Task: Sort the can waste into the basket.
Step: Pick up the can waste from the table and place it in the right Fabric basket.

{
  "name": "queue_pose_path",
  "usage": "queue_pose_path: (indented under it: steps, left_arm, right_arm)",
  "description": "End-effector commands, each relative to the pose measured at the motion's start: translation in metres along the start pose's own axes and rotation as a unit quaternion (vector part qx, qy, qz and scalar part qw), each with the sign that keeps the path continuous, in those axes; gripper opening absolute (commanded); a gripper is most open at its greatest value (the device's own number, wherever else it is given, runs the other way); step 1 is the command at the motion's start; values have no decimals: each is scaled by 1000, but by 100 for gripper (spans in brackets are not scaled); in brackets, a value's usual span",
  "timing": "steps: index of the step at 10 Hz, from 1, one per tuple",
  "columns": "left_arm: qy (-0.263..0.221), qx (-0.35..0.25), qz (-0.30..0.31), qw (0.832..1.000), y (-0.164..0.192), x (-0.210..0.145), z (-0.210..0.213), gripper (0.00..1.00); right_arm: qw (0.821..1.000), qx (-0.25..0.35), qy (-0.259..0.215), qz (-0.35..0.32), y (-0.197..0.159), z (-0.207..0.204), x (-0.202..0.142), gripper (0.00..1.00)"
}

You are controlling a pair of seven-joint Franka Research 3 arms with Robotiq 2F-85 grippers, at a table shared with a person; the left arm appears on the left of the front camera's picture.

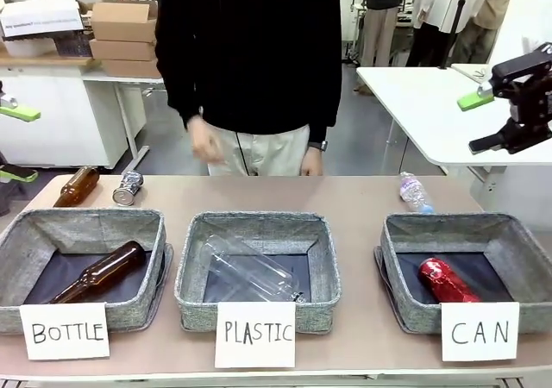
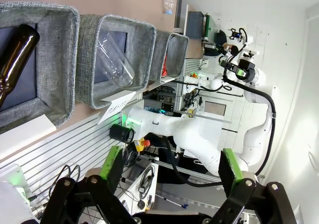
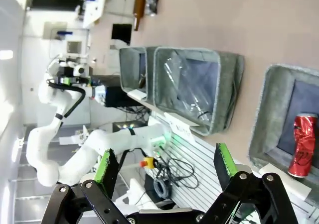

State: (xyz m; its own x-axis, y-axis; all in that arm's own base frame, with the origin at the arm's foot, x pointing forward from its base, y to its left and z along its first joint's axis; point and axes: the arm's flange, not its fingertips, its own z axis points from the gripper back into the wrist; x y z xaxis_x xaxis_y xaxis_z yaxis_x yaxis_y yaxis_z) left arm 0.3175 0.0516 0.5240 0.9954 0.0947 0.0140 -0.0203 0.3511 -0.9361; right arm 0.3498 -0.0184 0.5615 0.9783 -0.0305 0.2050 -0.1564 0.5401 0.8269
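The table (image 1: 345, 194) carries the basket (image 1: 448, 222), signed "CAN", at its near right. The left gripper (image 2: 172, 167) and the right gripper (image 3: 164, 163) hang clear of the table, each with its jaws apart and empty. The red can (image 1: 447, 281) lies inside that basket, its long axis running far-left to near-right. The silver can (image 1: 128, 188) lies on its side on the table's far left, one end facing the robot, just beside a brown bottle (image 1: 76, 186).
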Motion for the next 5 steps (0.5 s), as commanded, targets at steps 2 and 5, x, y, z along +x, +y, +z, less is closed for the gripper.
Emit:
queue_pose_path:
  steps: [2, 5]
  left_arm:
    - [0, -11, -8, 1000, -3, -1, -1, 100]
    - [0, -11, -8, 1000, -3, -1, -1, 100]
  right_arm:
    - [1000, -1, 2, 12, 1, 5, -2, 100]
    - [1000, -1, 2, 12, 1, 5, -2, 100]
